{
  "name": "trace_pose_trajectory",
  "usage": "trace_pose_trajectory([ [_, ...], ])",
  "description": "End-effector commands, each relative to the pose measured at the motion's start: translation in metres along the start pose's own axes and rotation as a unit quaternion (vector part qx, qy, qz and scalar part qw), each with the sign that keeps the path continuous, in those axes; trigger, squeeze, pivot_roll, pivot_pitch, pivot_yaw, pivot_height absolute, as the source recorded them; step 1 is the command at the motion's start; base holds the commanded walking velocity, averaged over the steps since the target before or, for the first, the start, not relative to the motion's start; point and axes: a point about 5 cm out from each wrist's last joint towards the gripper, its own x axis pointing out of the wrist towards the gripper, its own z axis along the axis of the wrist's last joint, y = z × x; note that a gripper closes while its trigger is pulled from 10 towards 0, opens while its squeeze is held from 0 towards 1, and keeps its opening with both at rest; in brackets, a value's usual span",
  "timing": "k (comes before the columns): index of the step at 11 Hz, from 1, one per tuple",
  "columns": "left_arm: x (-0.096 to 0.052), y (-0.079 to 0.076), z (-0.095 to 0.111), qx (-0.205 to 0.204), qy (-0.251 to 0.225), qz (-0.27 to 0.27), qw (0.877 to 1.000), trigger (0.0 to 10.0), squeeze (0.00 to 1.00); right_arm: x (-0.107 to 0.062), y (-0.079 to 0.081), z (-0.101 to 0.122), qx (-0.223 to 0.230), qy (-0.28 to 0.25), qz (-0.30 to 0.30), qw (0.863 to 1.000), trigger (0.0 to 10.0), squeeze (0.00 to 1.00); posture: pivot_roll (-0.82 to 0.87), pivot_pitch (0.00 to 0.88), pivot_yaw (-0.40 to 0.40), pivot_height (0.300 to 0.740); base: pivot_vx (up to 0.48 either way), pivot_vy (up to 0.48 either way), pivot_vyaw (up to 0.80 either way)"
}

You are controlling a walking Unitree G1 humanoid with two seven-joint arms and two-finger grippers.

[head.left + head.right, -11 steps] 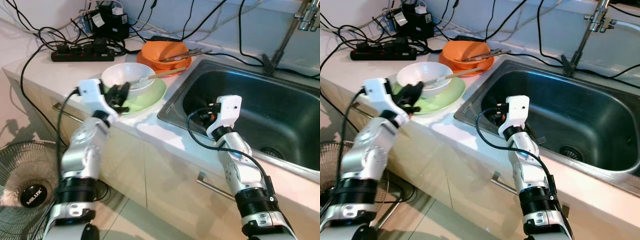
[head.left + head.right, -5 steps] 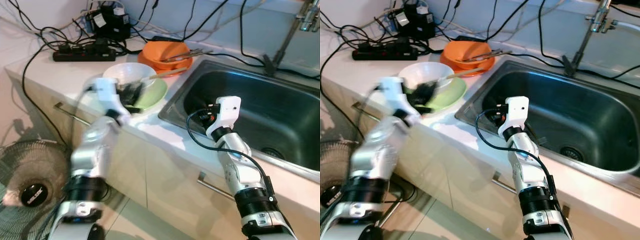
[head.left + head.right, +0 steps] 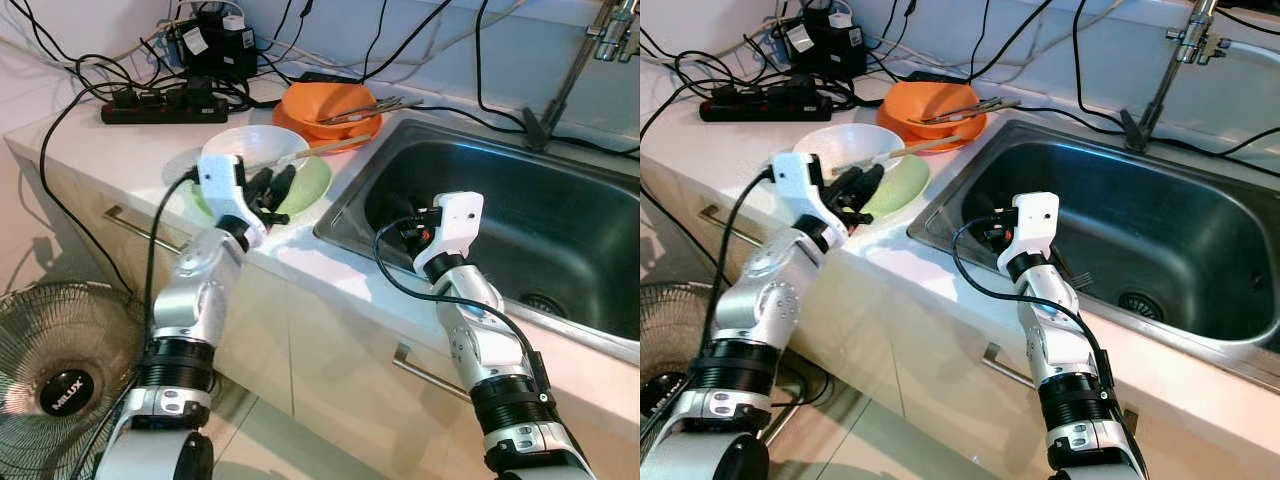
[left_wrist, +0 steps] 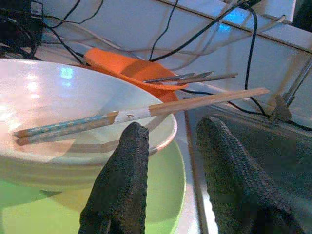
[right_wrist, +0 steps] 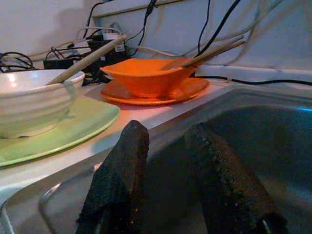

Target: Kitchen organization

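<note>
My left tool (image 3: 272,190): spread, over green plate (image 3: 312,190), beside white bowl (image 3: 250,150). Right tool (image 5: 168,185): spread, above sink (image 3: 540,220).

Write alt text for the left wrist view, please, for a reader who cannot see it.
Two open black jaws reach toward a white bowl with chopsticks laid across its rim, standing on a green plate. Behind it sits an orange bowl holding utensils.

Right gripper (image 5: 165,165) with fingers (image 5: 119,180) parted, above steel sink (image 5: 273,131). Beyond rim: white bowl (image 5: 29,105) holding chopsticks (image 5: 87,59) on green plate (image 5: 73,129); orange bowl (image 5: 151,75) on orange plate (image 5: 156,92); cables (image 5: 214,29) along wall.
</note>
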Motion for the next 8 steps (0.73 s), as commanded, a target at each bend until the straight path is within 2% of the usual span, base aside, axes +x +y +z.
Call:
trace_pose_trajectory([
  [1,-0.004,0.009,0.001,-0.004,-0.003,0.014,1.000,10.0,0.00,0.002,-0.002,0.004,-0.001,-0.009,-0.003,1.000,10.0,0.00,0.16,0.039,0.003,0.740,0.000,0.000,0.00],
  [4,-0.015,0.022,0.005,-0.002,-0.012,0.041,0.999,10.0,0.00,0.003,0.000,0.004,0.000,-0.009,0.001,1.000,10.0,0.00,0.17,0.039,-0.004,0.740,0.000,0.000,0.00],
  [7,-0.024,0.027,0.012,0.011,-0.018,0.050,0.999,10.0,0.00,0.003,-0.001,0.004,-0.001,-0.008,0.000,1.000,10.0,0.00,0.17,0.041,-0.007,0.740,0.000,0.000,0.00],
  [8,-0.025,0.025,0.017,0.046,-0.020,0.051,0.997,10.0,0.00,0.003,-0.001,0.004,-0.001,-0.007,0.000,1.000,10.0,0.00,0.17,0.041,-0.008,0.740,0.000,0.000,0.00],
])
